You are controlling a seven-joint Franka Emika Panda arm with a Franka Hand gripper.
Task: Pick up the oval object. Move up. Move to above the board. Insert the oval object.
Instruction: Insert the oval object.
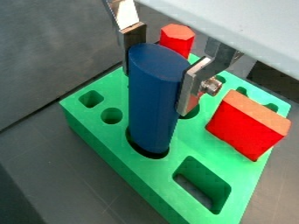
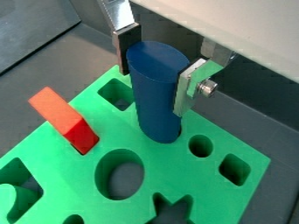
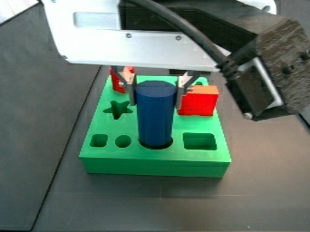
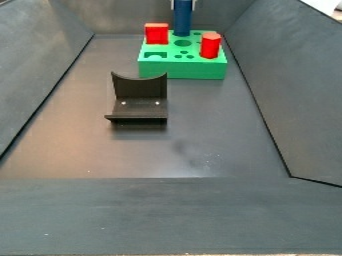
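gripper (image 1: 163, 63): silver plates flank the upper part of the tall blue oval peg (image 1: 153, 96), apparently clasping it | peg: upright, long axis vertical, foot in thick green board's (image 1: 105, 144) oval hole | gripper directly above the hole

Even, soft light; sharp views, faint shadows, no glare.

The oval object (image 1: 156, 96) stands upright with its foot in a hole of the board (image 1: 111, 92), between the gripper (image 1: 163, 66) fingers (image 1: 193, 86), seemingly touching. A rectangular block sits on the board beside it, a hexagonal block (image 1: 177, 39) behind.
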